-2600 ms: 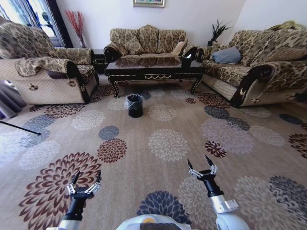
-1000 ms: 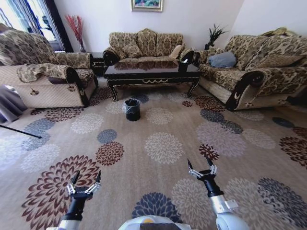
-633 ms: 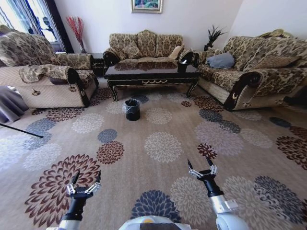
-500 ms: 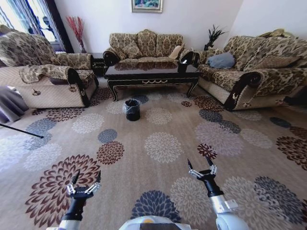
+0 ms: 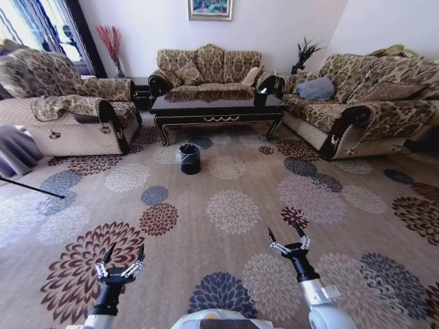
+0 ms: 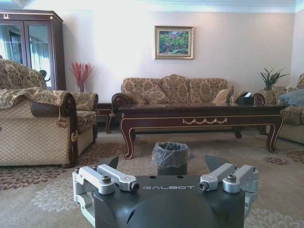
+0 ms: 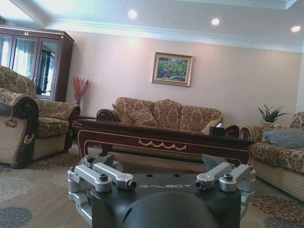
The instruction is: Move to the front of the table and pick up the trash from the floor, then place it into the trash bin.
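The table (image 5: pixel 216 110) stands across the room in front of the back sofa, long and dark with gold trim; it also spans the left wrist view (image 6: pixel 199 113) and the right wrist view (image 7: pixel 161 140). The trash bin (image 5: pixel 189 158), black with a grey bag liner, sits on the carpet just before the table, left of centre, and faces the left wrist camera (image 6: pixel 171 157). I cannot make out the trash on the patterned carpet. My left gripper (image 5: pixel 125 252) and right gripper (image 5: pixel 284 233) hover low over the near carpet, both open and holding nothing.
Patterned sofas ring the table: one on the left (image 5: pixel 65 110), one at the back (image 5: pixel 209 65), one on the right (image 5: pixel 363 103). A dark rod (image 5: pixel 31 187) and grey cloth (image 5: pixel 14 147) lie at the far left. Open flowered carpet (image 5: pixel 233 209) stretches between me and the bin.
The whole picture has shifted slightly and the table and sofas look a little smaller, so the camera has moved. Both grippers hold the same open pose.
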